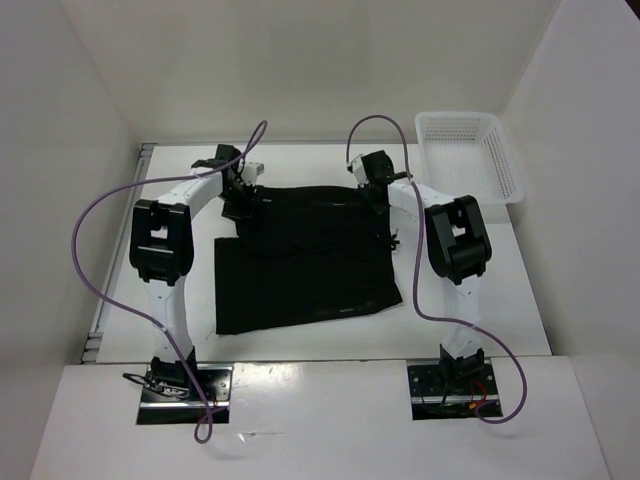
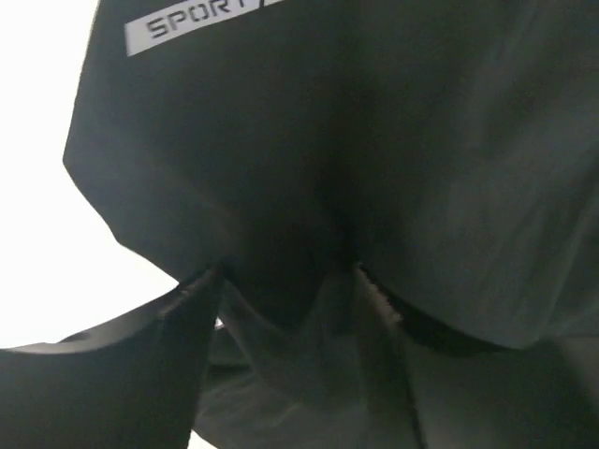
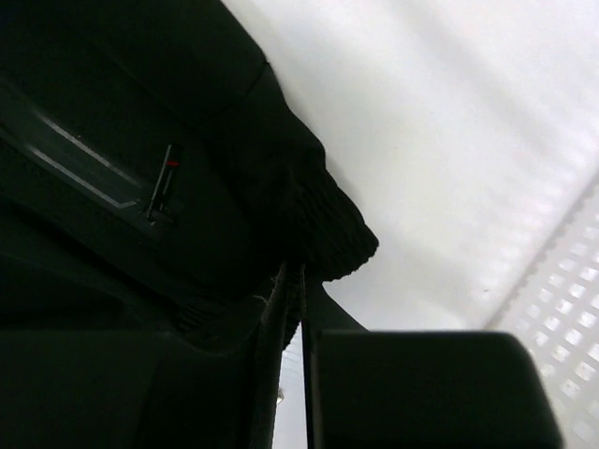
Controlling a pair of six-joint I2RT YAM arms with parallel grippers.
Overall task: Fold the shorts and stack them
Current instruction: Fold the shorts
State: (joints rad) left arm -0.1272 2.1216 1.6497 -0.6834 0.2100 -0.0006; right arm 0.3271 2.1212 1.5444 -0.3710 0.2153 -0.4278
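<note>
The black shorts (image 1: 300,270) lie spread on the white table, with a stepped fold along the left side. My left gripper (image 1: 241,207) is at their far left corner. In the left wrist view (image 2: 285,276) its jaws stand somewhat apart with a bunch of black cloth (image 2: 374,140) loose between them and creases running out from the tips. A white "SPORT" label (image 2: 187,21) shows above. My right gripper (image 1: 380,205) is at the far right corner. In the right wrist view (image 3: 292,271) its jaws are nearly together on the ribbed waistband edge (image 3: 328,224).
A white plastic mesh basket (image 1: 510,170) stands at the back right of the table and shows at the right edge of the right wrist view (image 3: 562,290). White walls close in the table (image 1: 480,290) on three sides. Purple cables loop over both arms.
</note>
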